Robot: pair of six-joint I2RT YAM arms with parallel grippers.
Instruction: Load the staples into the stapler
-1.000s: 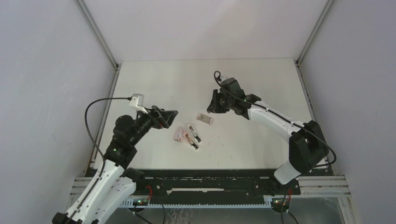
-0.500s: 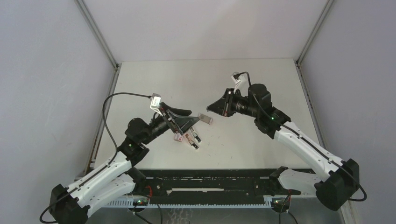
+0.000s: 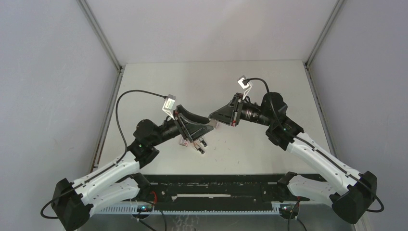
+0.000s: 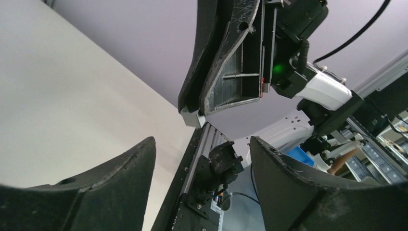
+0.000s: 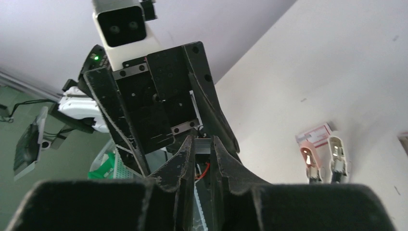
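My right gripper is shut on a short grey strip of staples, held up off the table. The strip also shows at the tip of that gripper in the left wrist view, staples. My left gripper faces it, open and holding nothing, its fingertips just short of the strip. Seen from above, the left gripper and right gripper nearly meet over the table's middle. The pink and white stapler lies opened flat below them, stapler.
A red-and-white staple box lies right beside the stapler. A second small box is mostly hidden under the grippers. A black rail runs along the near edge, and grey walls close in both sides.
Both arms swung in towards each other over the table's middle. The left gripper moved right above the stapler and its jaws narrowed somewhat. The right gripper stayed shut.
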